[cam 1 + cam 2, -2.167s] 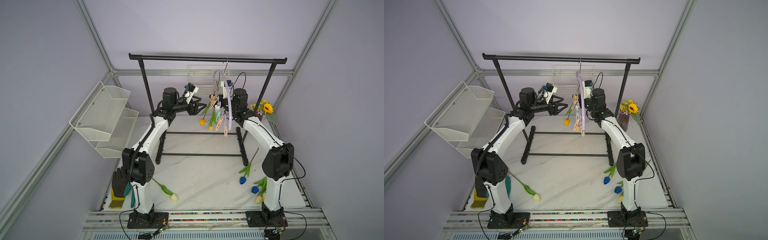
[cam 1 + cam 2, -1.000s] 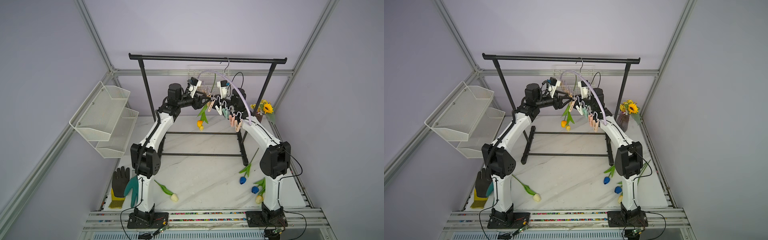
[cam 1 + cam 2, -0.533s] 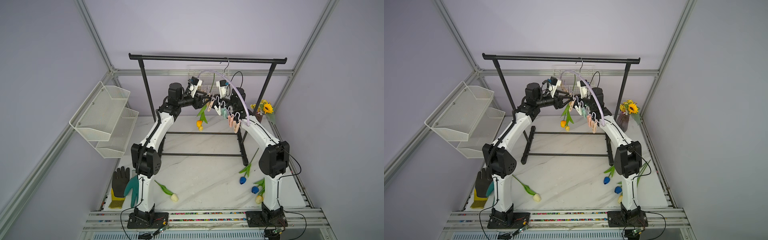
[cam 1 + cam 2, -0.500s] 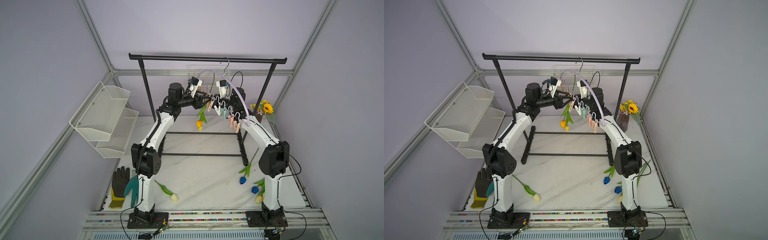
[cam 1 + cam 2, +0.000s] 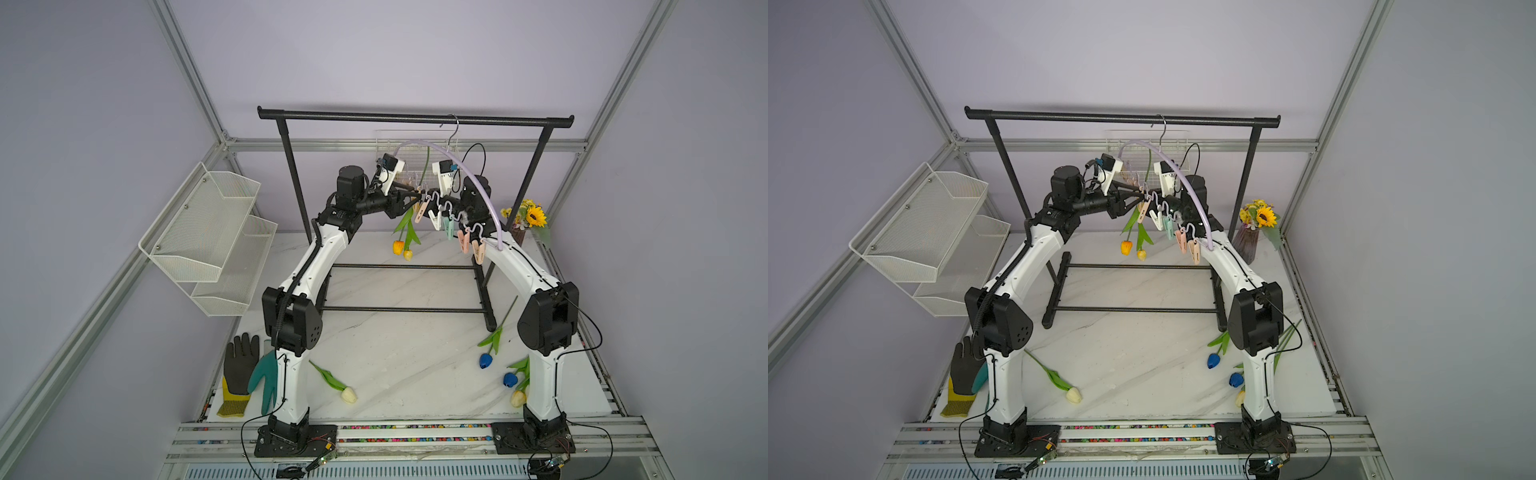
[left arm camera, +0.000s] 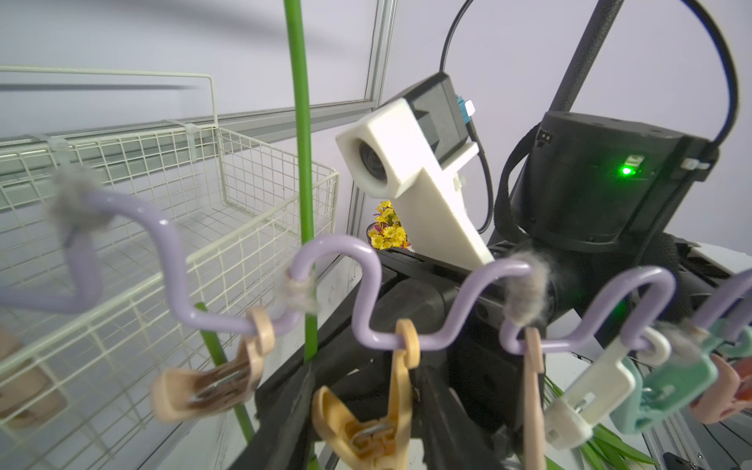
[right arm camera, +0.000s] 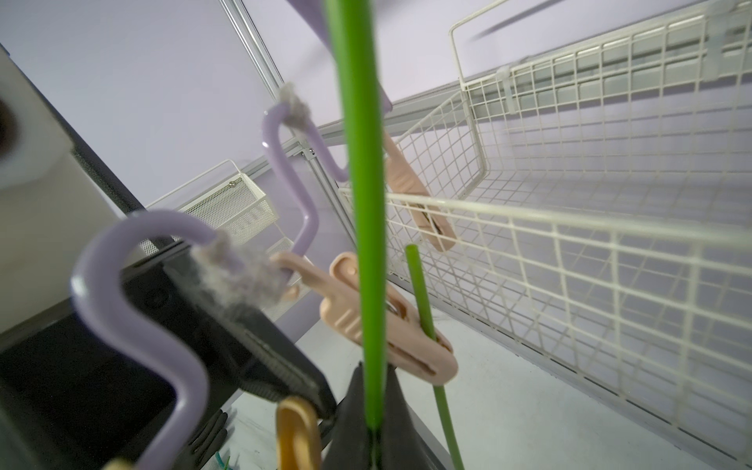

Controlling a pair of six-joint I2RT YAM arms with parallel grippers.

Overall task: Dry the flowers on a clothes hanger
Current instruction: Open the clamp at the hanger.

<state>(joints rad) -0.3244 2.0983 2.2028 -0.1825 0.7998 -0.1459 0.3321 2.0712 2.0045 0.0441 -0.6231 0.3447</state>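
right hand (image 7: 372,431) clenched on tulip stem (image 7: 364,203) among clothespins (image 7: 386,325); grip of left hand (image 5: 415,196) unclear.

Hanger (image 6: 337,244): glossy lilac plastic, smooth, with grey fluff (image 6: 525,285) clinging at the bends. Its hook (image 5: 455,124) is thin bare metal. Pins (image 6: 590,390) look like matt pastel plastic, a steel spring glinting in one. Stem (image 7: 362,203): smooth, waxy green plastic. Baskets (image 7: 569,221) are white-coated wire. Rack (image 5: 415,117): black metal, grainy and matt. Table (image 5: 395,353) has a polished marble look. Gloves (image 5: 239,365): knit cuff, rubbery coating.
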